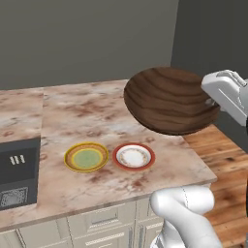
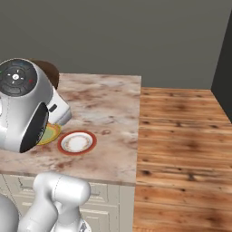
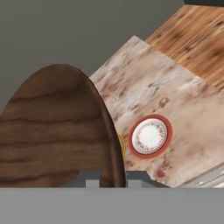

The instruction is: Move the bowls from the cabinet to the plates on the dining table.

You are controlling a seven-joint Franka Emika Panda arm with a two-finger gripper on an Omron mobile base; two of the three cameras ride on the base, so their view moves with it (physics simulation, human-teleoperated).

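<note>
I see gripper (image 3: 113, 178) pinching rim of brown wooden bowl (image 1: 169, 99), bowl up in air. Under it on table (image 1: 72, 116): red plate (image 1: 134, 156), yellow plate (image 1: 86, 157), 2 side by side.

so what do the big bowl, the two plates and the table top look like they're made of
The bowl: dark wood, going by the grain bands, with a satin finish. The red-rimmed plate and the yellow-rimmed plate: probably glazed ceramic, smooth with painted rings. The dining table: pinkish-brown veined stone, likely marble, though a printed laminate would look alike.
</note>
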